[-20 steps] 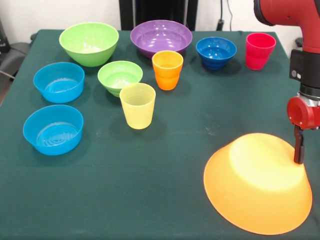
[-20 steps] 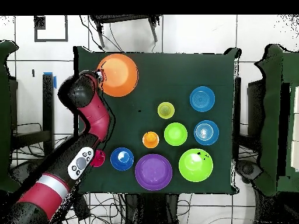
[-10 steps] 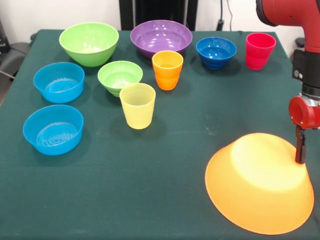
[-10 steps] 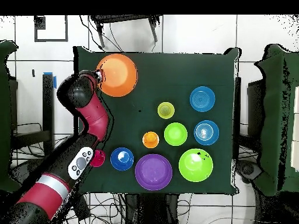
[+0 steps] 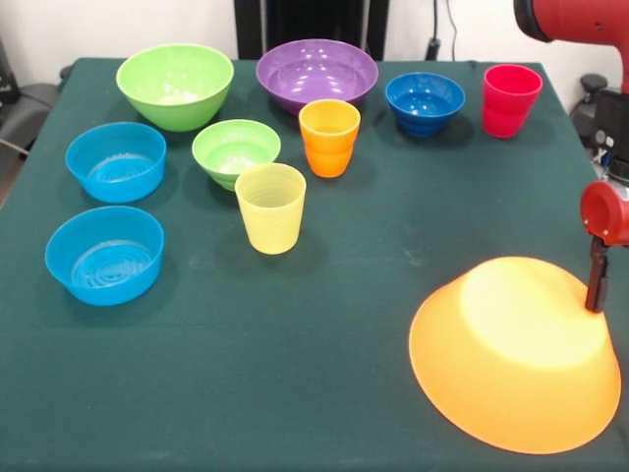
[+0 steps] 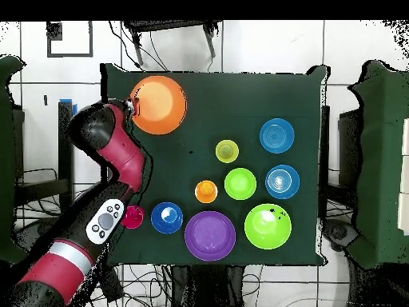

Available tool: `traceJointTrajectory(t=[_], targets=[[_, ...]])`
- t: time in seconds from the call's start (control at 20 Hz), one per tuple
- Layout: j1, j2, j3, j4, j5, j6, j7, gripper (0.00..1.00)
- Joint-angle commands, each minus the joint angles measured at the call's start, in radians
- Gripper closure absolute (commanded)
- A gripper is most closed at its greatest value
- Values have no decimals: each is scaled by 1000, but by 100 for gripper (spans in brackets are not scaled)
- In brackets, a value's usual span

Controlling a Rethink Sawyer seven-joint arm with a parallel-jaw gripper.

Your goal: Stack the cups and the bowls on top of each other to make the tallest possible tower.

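Blue bowls, two light ones [image 5: 116, 160] [image 5: 104, 254], sit at front-view left; then large green bowl [image 5: 175, 86], small green bowl [image 5: 235, 151], yellow cup [image 5: 270, 207], orange cup [image 5: 329, 137], purple bowl [image 5: 316, 74], dark blue bowl [image 5: 425, 103], red cup [image 5: 511, 99], none stacked. Far right, huge orange bowl [image 5: 516, 356] lies upside down, gripper [image 5: 596, 291] at its upper right edge. Whether the fingers are spread or pressed together cannot be told.

No readable text, label or number anywhere — bowls, cups and arm carry none.
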Motion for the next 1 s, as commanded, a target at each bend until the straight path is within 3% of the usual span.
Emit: traceJointTrajectory(t=[0.05,0.2,0.85,1.0], targets=[[-23,31,143,52,-215,6,449,0],[-24,39,112,35,-280,16,530,0],[-49,40,78,-21,-477,11,712,0],[-46,52,58,-32,-509,-40,741,0]])
